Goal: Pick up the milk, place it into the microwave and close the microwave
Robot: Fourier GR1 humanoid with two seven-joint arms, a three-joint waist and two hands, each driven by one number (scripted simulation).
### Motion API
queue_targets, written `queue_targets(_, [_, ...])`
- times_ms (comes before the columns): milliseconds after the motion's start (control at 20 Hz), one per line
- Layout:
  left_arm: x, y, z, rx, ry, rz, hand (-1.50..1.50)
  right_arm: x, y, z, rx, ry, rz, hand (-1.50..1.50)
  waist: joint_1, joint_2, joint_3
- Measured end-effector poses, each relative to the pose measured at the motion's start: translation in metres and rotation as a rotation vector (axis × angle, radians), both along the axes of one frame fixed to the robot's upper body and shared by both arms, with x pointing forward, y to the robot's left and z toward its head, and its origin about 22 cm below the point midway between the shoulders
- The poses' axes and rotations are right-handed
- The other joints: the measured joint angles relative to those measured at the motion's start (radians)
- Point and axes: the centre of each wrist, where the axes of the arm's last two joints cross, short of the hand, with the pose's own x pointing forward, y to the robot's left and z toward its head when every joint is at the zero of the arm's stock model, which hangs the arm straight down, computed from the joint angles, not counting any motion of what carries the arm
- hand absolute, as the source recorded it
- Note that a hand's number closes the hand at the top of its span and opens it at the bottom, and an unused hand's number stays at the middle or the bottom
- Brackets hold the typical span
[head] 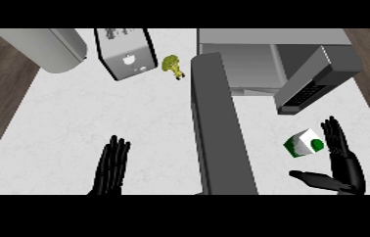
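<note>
- Right hand (345, 170): fingers (334, 135) straight and spread slightly, pointing up the view; thumb stuck out to the left, well apart from the fingers. Nothing clamped.
- Milk (304, 144) is a small white carton with green markings, tilted, just left of the right fingers. It looks touching or nearly touching them; can't tell which. The thumb is below it and apart from it.
- Can't tell whether the milk rests on the bench (86, 113) or is lifted off it.
- Right hand pose: palm faces left toward the carton, wrist at the lower right edge of the view.
- Left hand (110, 168): fingers straight, close together, pointing up and a bit right. It holds nothing and touches no object, and sits at the lower left, over bare white bench.
- Microwave (239, 55) is at the upper right, its cavity open. Its door (220, 128) swings out toward the robot as a long dark grey slab down the middle of the view, between the two hands.
- A second grey panel with a dark vented face (311, 82) angles out at the right of the microwave, above the milk.
- Milk is outside the microwave, right of the open door.
- Other items: broccoli (173, 65) lies on the bench just left of the door's top end; a toaster-like grey box (127, 52) sits further left; a grey rounded object (47, 47) fills the upper left corner.
</note>
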Motion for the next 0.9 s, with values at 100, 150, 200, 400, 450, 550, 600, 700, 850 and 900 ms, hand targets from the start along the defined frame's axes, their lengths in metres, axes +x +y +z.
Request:
queue_targets(100, [-0.001, 0.01, -0.002, -0.001, 0.0, -0.002, -1.5, 0.009, -0.002, -0.001, -0.007, 0.0, -0.011, -1.5, 0.001, 0.0, 0.0])
queue_targets(150, [-0.001, 0.013, -0.002, -0.003, 0.003, -0.004, -1.5, 0.016, -0.002, -0.002, -0.006, 0.001, -0.017, 1.5, 0.001, 0.001, 0.0])
queue_targets(200, [-0.003, 0.019, -0.002, -0.002, 0.007, -0.004, -1.5, 0.017, -0.005, -0.004, -0.007, 0.005, -0.028, 1.5, 0.003, 0.001, 0.0])
queue_targets(400, [-0.003, 0.029, -0.003, 0.004, 0.003, -0.003, -1.5, 0.02, -0.009, -0.01, 0.002, 0.016, -0.066, 1.5, 0.004, 0.002, 0.001])
queue_targets(450, [-0.004, 0.032, -0.003, 0.003, 0.007, -0.002, -1.5, 0.018, -0.011, -0.011, 0.001, 0.02, -0.075, 1.5, 0.004, 0.001, 0.0])
queue_targets(550, [-0.006, 0.035, -0.004, 0.001, 0.007, -0.005, -1.5, 0.022, -0.01, -0.012, -0.017, 0.02, -0.093, 1.5, 0.007, 0.001, -0.001])
queue_targets(600, [-0.007, 0.036, -0.006, 0.002, 0.008, -0.008, -1.5, 0.023, -0.011, -0.012, -0.028, 0.023, -0.098, 1.5, 0.009, 0.001, -0.002])
queue_targets(700, [-0.007, 0.043, -0.007, 0.006, 0.006, -0.008, -1.5, 0.025, -0.011, -0.013, -0.05, 0.029, -0.101, 1.5, 0.013, 0.0, -0.004])
queue_targets(850, [-0.014, 0.045, -0.011, 0.007, 0.006, -0.011, -1.5, 0.03, -0.004, -0.015, -0.067, 0.035, -0.109, 1.5, 0.015, -0.001, -0.007])
queue_targets(900, [-0.013, 0.044, -0.012, 0.008, 0.002, -0.009, -1.5, 0.036, 0.001, -0.014, -0.074, 0.035, -0.11, 1.5, 0.013, -0.001, -0.007])
